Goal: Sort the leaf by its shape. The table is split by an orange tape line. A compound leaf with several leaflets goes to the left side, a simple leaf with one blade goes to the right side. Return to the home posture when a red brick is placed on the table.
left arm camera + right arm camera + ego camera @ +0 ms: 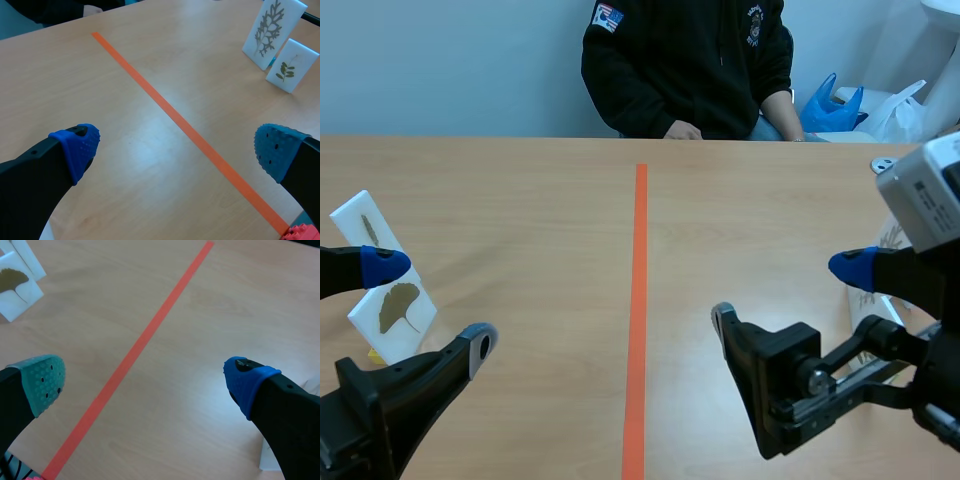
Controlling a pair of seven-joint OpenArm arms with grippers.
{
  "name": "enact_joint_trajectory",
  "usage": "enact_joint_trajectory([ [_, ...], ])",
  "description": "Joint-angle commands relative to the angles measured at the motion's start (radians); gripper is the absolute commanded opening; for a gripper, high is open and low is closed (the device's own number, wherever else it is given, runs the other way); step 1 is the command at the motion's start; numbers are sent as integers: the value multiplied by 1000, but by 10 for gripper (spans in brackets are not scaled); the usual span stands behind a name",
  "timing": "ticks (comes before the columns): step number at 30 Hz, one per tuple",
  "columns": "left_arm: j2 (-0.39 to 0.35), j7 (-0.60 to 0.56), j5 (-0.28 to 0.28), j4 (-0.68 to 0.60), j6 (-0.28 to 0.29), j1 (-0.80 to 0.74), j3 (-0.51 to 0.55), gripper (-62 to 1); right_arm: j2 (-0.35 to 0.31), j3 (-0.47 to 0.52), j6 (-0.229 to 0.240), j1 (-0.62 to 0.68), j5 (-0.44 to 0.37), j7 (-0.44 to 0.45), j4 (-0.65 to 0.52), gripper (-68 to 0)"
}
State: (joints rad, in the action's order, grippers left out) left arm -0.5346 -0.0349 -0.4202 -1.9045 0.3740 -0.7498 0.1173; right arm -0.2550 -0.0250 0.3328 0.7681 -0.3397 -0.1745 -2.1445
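Observation:
Two white leaf cards stand left of the orange tape line [640, 300]: a ginkgo leaf card [398, 305] [15, 287] and behind it a slender leaf card [367, 228]. Across the tape, the left wrist view shows a fern-like compound leaf card [272, 31] and a smaller card with a sprig of leaflets [292, 66]. In the scene view those cards [876, 322] are mostly hidden behind the right arm. A red studded brick [301, 233] shows at the tape's near end. My left gripper [430, 302] [175, 150] and right gripper [786, 293] [144, 382] hover open and hold nothing.
A person in a black hoodie sits across the table, one hand [682, 130] resting on the far edge. Blue and white bags [835, 105] lie beyond the far right corner. Bare wooden tabletop [550, 220] stretches on both sides of the tape.

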Motion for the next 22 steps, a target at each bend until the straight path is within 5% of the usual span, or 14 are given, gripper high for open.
enact_joint_trajectory([
  [1,5,-16,-6,-6,2,5,5,14,0,8,-4,-4,-3,29,6,4],
  [22,5,-12,-6,-6,2,5,5,14,0,8,-4,-20,-3,39,28,4],
])
